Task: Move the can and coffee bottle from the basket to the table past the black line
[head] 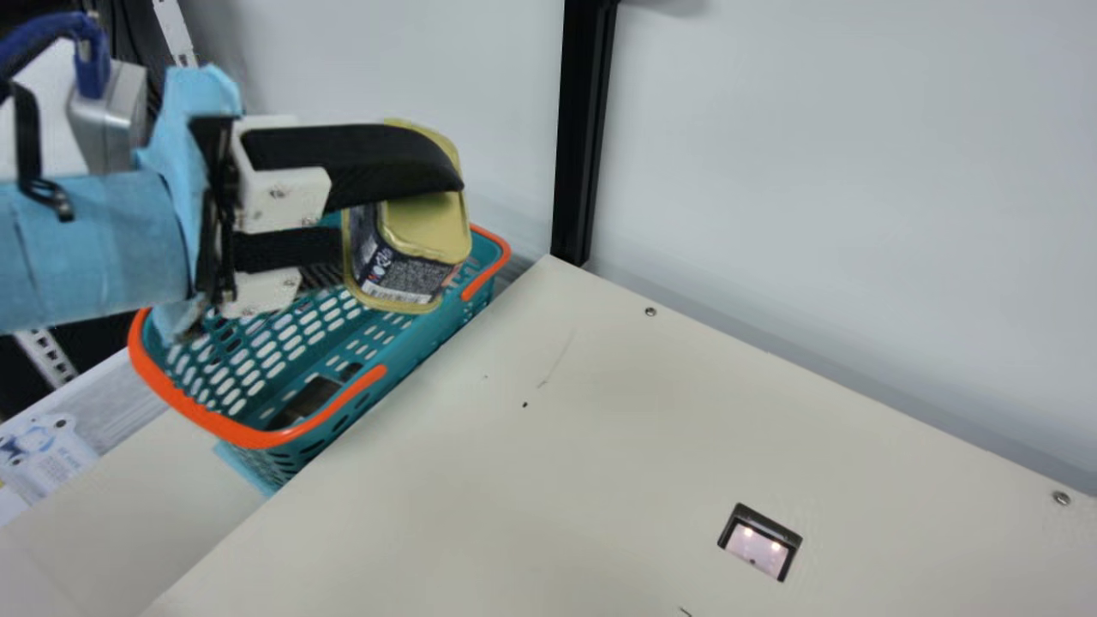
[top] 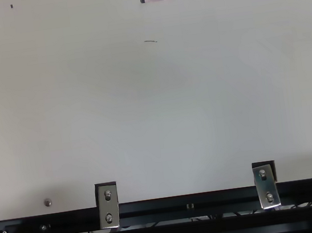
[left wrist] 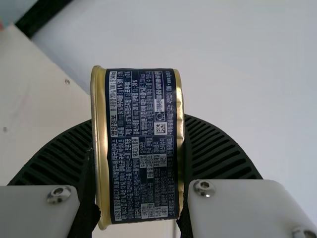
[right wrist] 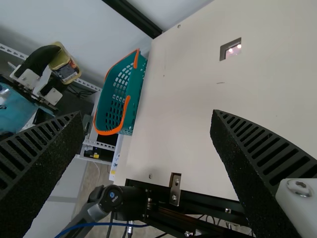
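can (head: 416,227) gripped by left end effector (head: 401,224) near the basket (head: 240,433)

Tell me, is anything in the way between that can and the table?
The basket stands between the table and the can in the left gripper, but the can looks raised above its rim; nothing else visible blocks the way.

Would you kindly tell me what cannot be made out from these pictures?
Part of the gold face of the can: main view, behind the upper finger of the left gripper.
Part of the interior of the basket: main view, behind the left gripper and can.
What the dark shape in the basket is: main view, partly behind the rim.
The rest of the left arm: main view, cut off by the left edge.
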Available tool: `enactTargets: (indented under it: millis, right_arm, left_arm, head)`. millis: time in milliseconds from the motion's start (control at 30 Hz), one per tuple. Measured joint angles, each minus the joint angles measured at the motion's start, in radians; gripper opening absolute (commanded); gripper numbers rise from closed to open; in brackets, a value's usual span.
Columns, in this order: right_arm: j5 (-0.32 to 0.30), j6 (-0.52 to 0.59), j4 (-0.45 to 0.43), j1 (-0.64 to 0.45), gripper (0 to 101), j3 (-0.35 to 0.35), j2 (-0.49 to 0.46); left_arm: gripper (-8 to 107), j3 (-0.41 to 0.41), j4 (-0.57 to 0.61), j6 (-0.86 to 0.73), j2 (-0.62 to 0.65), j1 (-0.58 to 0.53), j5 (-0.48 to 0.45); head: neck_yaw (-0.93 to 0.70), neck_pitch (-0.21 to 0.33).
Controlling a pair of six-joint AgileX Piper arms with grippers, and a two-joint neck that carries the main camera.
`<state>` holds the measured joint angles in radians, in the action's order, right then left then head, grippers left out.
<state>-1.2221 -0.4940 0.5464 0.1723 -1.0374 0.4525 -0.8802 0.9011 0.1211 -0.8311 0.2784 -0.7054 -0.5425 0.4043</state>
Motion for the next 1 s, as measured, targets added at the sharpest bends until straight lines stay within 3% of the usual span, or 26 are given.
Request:
enactTargets:
  millis: [200, 600, 833, 1000]
  right_arm:
    - [0.000, 0.000, 0.000, 0.000, 101, 0.000, 0.000]
    - [0.000, 0.000, 0.000, 0.000, 101, 0.000, 0.000]
    - [0.000, 0.000, 0.000, 0.000, 101, 0.000, 0.000]
    - [0.000, 0.000, 0.000, 0.000, 101, 0.000, 0.000]
  left_arm:
    - [10, 0.012, -0.066, -0.102, -0.014, -0.092, 0.148]
    - [10, 0.012, -0.064, -0.100, -0.014, -0.092, 0.152]
    - [10, 0.012, -0.064, -0.100, -0.014, -0.092, 0.152]
    - [10, 0.012, -0.064, -0.100, -0.014, -0.092, 0.152]
  head:
    - [0.200, 0.000]
    - [0.507, -0.041]
    - [0.543, -0.143]
    - [0.543, -0.143]
